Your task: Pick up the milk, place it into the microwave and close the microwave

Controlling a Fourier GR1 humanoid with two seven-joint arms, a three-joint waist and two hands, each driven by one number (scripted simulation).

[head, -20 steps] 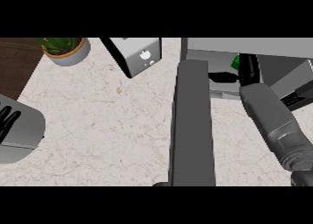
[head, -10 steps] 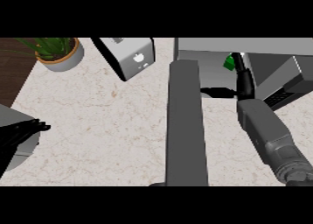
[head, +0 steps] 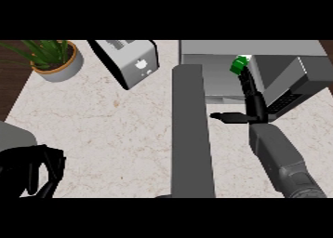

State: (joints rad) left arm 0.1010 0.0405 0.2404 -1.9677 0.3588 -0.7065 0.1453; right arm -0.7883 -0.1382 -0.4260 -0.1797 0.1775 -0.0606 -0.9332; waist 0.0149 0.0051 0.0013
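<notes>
Pale marbled stone covers the counter below me, with dark wood showing past its far corners. I see my right hand stretched away from me into the open microwave, its fingers long and straight, lying against the green-topped milk that sits just beyond their tips, inside the cavity. The thumb sticks out sideways toward the open microwave door, apart from the fingers, and nothing looks curled round the carton; only its green top shows, so I cannot tell exactly how much of the hand touches it. The door stands as a long dark grey slab running toward me, just to the left of that hand and its grey forearm.

My left hand shows low at the near left corner, well apart from the right hand and on the far side of the door from it. Its black fingers are curled inward and I see nothing held in them. Beyond the left hand, a silver toaster stands between the door and a potted plant, which sits at the far left corner.
</notes>
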